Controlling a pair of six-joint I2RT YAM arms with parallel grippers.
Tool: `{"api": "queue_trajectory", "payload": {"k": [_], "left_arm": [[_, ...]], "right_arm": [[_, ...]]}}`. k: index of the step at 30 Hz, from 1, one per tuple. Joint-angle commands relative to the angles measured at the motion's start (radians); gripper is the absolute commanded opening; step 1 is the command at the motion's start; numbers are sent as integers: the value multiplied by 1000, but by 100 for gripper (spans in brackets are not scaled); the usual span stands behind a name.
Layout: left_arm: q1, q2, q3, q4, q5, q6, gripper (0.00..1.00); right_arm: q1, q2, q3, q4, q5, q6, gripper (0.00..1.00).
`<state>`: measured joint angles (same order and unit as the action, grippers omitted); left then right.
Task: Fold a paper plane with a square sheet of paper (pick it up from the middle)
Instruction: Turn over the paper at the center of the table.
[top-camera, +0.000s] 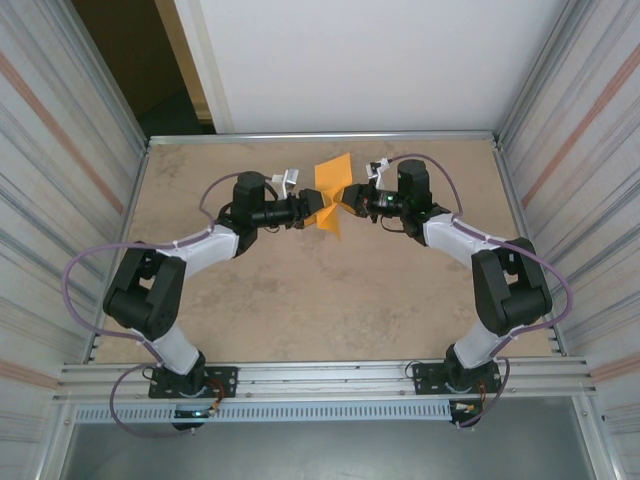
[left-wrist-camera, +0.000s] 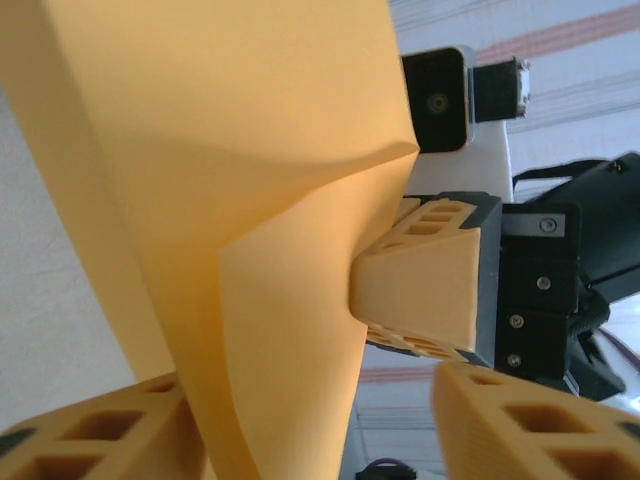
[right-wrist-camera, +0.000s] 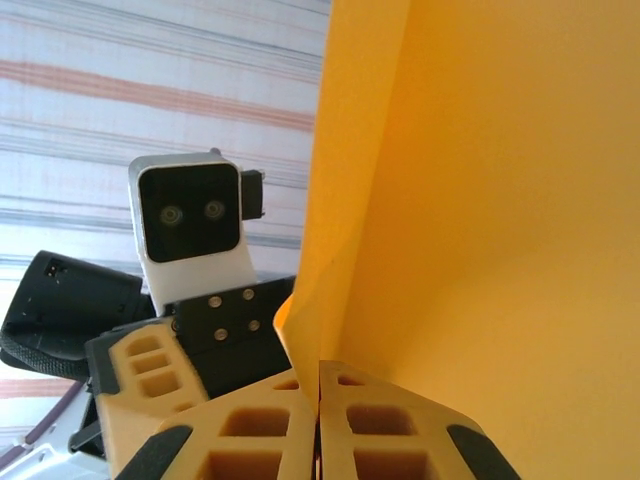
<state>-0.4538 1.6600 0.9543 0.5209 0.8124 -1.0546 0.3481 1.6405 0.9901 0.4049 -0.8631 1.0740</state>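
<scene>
The square sheet of paper (top-camera: 332, 188) is bright orange, creased and partly folded, and hangs in the air above the far middle of the table between both grippers. My right gripper (right-wrist-camera: 318, 400) is shut on the sheet's lower folded edge (right-wrist-camera: 480, 200); in the top view it (top-camera: 350, 203) comes in from the right. My left gripper (top-camera: 317, 207) comes in from the left. Its jaws stand apart around the sheet (left-wrist-camera: 250, 200), which lies against the left finger (left-wrist-camera: 90, 435) with a gap to the right finger (left-wrist-camera: 540, 425). The paper plane is out of view.
The tan table (top-camera: 300, 290) is walled by striped panels on both sides and a white panel behind. A metal rail (top-camera: 320, 378) carries both arm bases at the near edge. The left wrist's camera housing (right-wrist-camera: 190, 215) faces the right wrist closely.
</scene>
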Motion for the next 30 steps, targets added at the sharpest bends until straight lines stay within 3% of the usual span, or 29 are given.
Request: {"api": "queue_trajectory", "payload": {"k": [1, 11, 19, 22, 25, 30], "left_arm": [[-3, 2, 30, 47, 29, -6, 50], [1, 21, 46, 2, 17, 23, 16], [15, 18, 63, -114, -2, 99, 8], [27, -10, 82, -273, -42, 204, 7], [35, -47, 147, -569, -155, 386, 7], [11, -60, 329, -1075, -558, 667, 8]], "right_arm": [[-13, -32, 0, 33, -28, 24, 11], [-31, -45, -14, -78, -2, -31, 26], [-71, -90, -29, -249, 94, -113, 43], [-115, -129, -47, -344, 178, -158, 51], [-148, -175, -50, -442, 272, -219, 56], [-155, -228, -42, -552, 408, -289, 59]]}}
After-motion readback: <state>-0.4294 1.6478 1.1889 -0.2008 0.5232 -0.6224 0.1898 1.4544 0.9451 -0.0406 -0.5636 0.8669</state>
